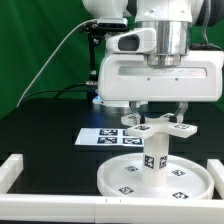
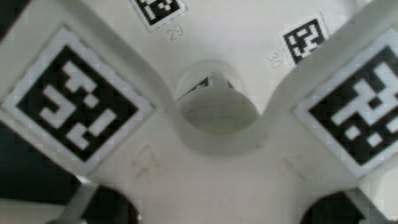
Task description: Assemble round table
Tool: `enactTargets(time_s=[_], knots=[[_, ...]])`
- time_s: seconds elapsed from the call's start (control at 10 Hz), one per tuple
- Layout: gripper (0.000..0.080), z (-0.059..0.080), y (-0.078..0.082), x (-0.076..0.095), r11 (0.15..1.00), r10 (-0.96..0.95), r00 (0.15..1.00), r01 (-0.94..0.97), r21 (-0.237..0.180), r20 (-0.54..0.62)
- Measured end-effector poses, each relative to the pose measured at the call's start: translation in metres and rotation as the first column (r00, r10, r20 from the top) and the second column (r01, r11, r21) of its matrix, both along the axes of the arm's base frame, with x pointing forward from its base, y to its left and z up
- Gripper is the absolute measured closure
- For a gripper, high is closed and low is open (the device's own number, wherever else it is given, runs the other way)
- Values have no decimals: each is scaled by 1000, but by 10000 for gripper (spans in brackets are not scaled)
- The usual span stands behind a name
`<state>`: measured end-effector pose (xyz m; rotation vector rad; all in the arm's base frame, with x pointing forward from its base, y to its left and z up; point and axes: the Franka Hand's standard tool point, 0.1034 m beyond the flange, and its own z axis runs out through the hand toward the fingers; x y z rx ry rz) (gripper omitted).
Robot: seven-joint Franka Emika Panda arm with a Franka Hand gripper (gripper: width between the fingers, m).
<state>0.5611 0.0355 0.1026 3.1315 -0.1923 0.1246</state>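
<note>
The large rimmed round disc [image 1: 120, 183] lies on the black table near the front. The short thick cylinder [image 1: 155, 160] stands upright on its middle. Directly over the cylinder sits the cross-shaped foot [image 1: 150, 128], level, with tags on its arms; whether it touches the cylinder's top I cannot tell. My gripper [image 1: 157, 120] comes down from above and is shut on the foot. In the wrist view the foot [image 2: 107, 100] fills the picture, the gap between two of its arms shows the cylinder below, and the dark fingertips [image 2: 103, 205] press on either side of its middle, between the arms.
The marker board [image 1: 100, 137] lies flat behind the disc, toward the exterior view's left. A low white border wall [image 1: 12, 170] runs along the front and left of the work area. A green curtain hangs behind, and a black cable trails at the back left.
</note>
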Motion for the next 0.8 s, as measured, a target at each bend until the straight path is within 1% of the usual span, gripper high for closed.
enactTargets(time_s=[0.1,0.2,0.3,0.5,0.6,0.7,0.8], knots=[[358,0,1,1,983,-180,983,180,25,19],[358,0,1,0,955,-295,955,294,46,28],[358,0,1,0,951,-305,952,304,47,23],[358,0,2,0,908,-417,909,415,60,16],[358,0,2,0,899,-434,901,433,61,15],[358,0,2,0,854,-517,856,515,70,8],[358,0,3,0,765,-640,769,638,84,-6]])
